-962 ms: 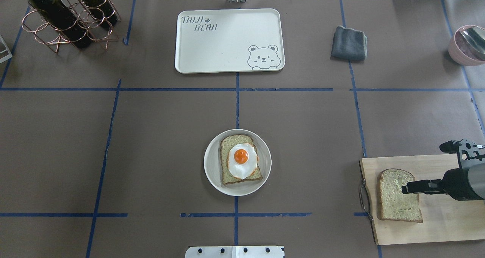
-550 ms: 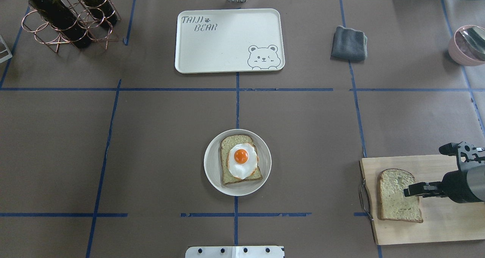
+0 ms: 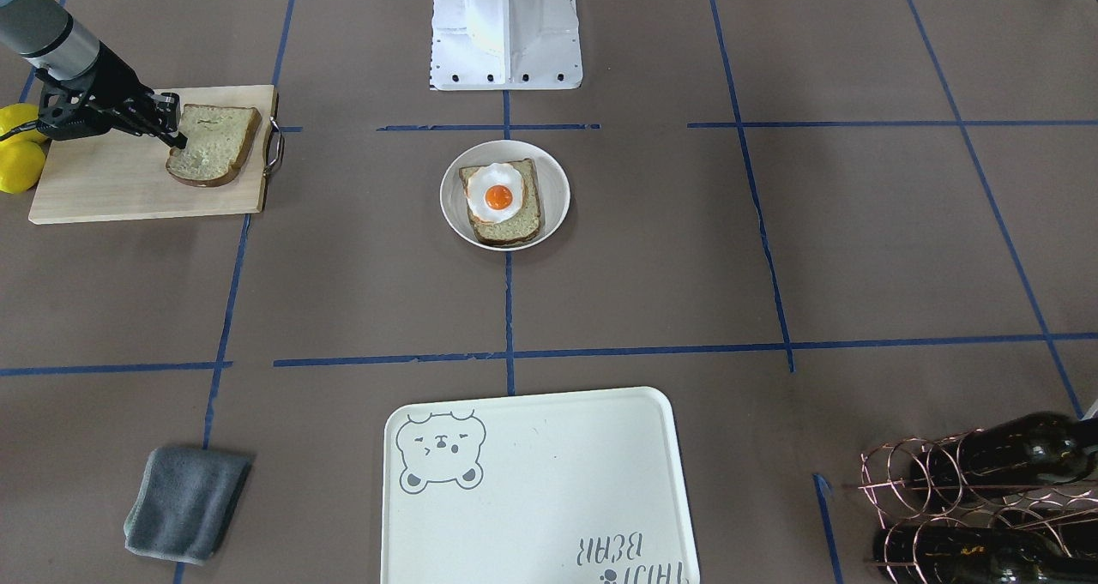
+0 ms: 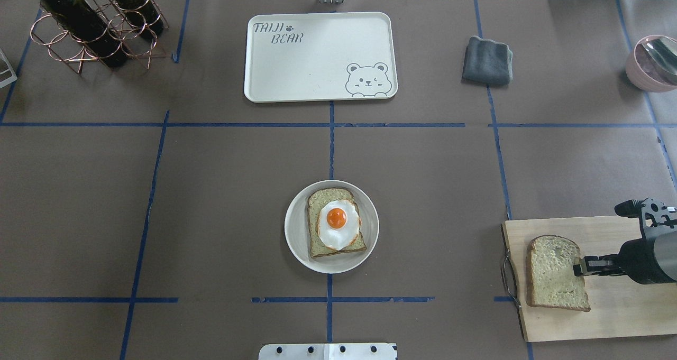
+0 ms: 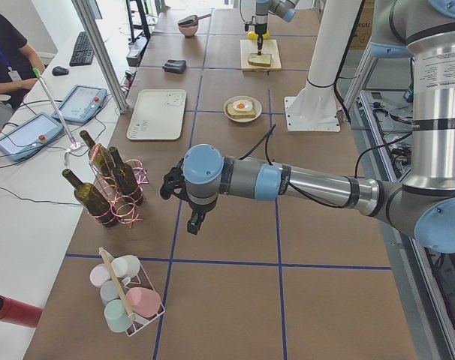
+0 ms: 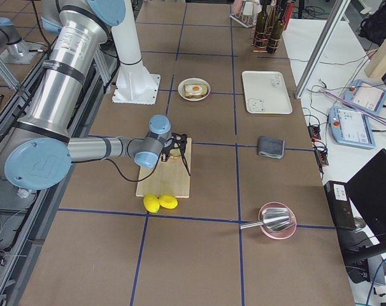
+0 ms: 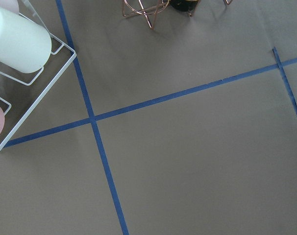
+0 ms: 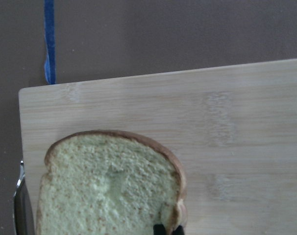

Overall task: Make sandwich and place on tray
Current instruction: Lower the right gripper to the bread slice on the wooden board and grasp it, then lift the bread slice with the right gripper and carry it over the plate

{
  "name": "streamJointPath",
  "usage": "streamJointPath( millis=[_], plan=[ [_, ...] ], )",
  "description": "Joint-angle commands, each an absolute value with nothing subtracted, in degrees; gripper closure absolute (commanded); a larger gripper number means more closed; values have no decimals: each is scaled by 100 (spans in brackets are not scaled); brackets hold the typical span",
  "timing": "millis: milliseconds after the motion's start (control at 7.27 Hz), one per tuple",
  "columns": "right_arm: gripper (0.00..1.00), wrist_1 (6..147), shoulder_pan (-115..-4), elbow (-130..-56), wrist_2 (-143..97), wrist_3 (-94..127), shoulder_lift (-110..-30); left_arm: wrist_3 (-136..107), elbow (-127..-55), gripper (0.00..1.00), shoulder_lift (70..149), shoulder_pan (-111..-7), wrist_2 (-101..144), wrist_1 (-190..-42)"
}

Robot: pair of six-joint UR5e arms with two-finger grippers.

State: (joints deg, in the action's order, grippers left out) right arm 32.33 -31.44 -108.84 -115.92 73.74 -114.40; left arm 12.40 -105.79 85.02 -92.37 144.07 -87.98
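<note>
One bread slice point(image 4: 552, 270) lies flat on the wooden cutting board point(image 4: 613, 307) at the near right. My right gripper point(image 4: 577, 268) is at its right crust edge, and in the right wrist view its two tips point(image 8: 168, 229) sit close together on either side of the crust. The other slice point(image 4: 320, 197) lies on a small round white plate point(image 4: 292, 228) at the table's middle, with the fried egg point(image 4: 338, 223) on top. The cream bear tray point(image 4: 317, 58) stands bare at the far centre. My left gripper point(image 5: 194, 223) shows only in the exterior left view, high over the table; I cannot tell whether it is open or shut.
A wine bottle rack point(image 4: 95, 27) is at the far left, a folded grey cloth point(image 4: 487, 60) right of the tray and a pink bowl point(image 4: 653, 64) at the far right. Two lemons point(image 3: 17, 168) lie by the board. A wire cup rack point(image 7: 21, 39) is near my left gripper.
My right gripper has closed at the slice's right crust edge, and sits lower. The slice has not moved.
</note>
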Motion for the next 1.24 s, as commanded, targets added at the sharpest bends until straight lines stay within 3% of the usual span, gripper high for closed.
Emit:
streamJointPath(
  millis=[0,550,825,1100],
  plan=[
    [100,3217,-3164,-10933,-11601,7374,-11487,1239,-10600,0,8499,-9246,14414,-8798],
    [100,3217,-3164,-11784,-11637,7374,-11392,1213,-10643,0,8499,-9246,14414,-8798],
    [100,3234,-3129,-11752,-11698,7383,-10438,1213,-10644,0,8499,-9255,14414,-8798],
    [100,3305,-3085,-11079,-11874,7696,-8859,1213,-10626,0,8499,-9246,14414,-8798]
  ],
)
